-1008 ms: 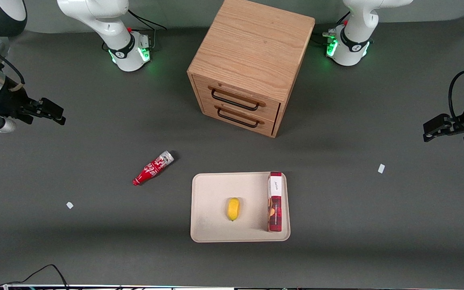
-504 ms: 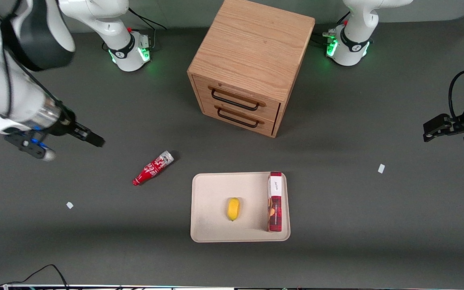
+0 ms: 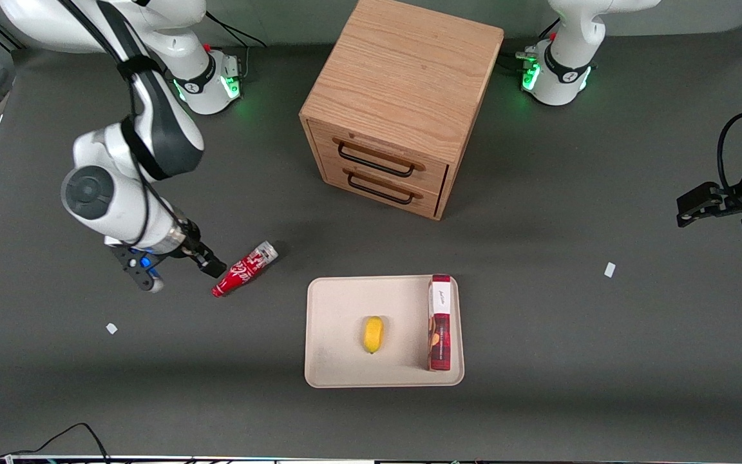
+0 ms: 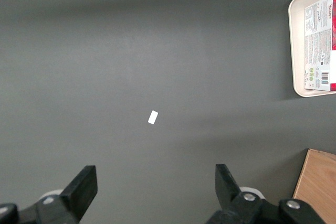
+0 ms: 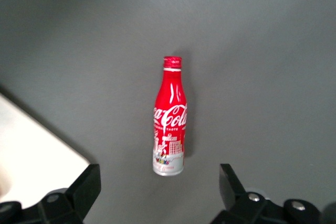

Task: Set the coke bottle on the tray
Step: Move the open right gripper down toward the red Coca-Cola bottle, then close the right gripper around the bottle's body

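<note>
The coke bottle (image 3: 245, 269) lies on its side on the dark table, beside the tray (image 3: 339, 322) toward the working arm's end, its neck pointing toward the front camera. The right wrist view shows it whole (image 5: 169, 116), with a corner of the tray (image 5: 31, 145) beside it. My right gripper (image 3: 213, 265) hovers well above the bottle. In the right wrist view the gripper (image 5: 160, 190) is open and empty, its fingers spread wider than the bottle, with the bottle's silver base ahead of them. The tray's edge also shows in the left wrist view (image 4: 295, 40).
On the tray lie a yellow fruit (image 3: 373, 334) and a red-and-white box (image 3: 440, 322). A wooden two-drawer cabinet (image 3: 403, 103) stands farther from the front camera than the tray. Small white scraps (image 3: 111, 328) (image 3: 610, 269) lie on the table.
The right arm has swung in from the table's edge and brought the gripper down toward the bottle. The bottle, tray and other things have not moved.
</note>
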`<action>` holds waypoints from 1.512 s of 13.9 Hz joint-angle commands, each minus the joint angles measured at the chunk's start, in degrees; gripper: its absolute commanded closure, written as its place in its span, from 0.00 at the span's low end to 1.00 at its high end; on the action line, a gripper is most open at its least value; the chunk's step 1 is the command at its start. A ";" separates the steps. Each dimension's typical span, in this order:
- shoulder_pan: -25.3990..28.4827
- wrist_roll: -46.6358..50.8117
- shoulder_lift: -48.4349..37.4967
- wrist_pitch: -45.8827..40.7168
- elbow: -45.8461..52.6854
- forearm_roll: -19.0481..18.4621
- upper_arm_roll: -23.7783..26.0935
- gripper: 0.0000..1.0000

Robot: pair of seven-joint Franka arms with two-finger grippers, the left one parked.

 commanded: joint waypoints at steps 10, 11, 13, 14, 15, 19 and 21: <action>0.94 14.17 12.29 15.16 -5.79 -7.53 0.48 0.00; 0.94 14.26 12.81 15.86 -5.87 -7.53 0.48 0.00; 1.03 14.26 14.13 17.71 -5.96 -7.88 0.48 0.00; 1.03 14.34 14.83 18.41 -6.05 -8.93 0.48 0.00; 0.95 14.78 15.19 18.59 -6.05 -10.15 0.48 0.00; 0.86 16.37 15.63 18.68 -5.87 -11.75 0.66 0.39; 0.77 16.28 15.55 18.68 -5.79 -11.75 0.66 0.63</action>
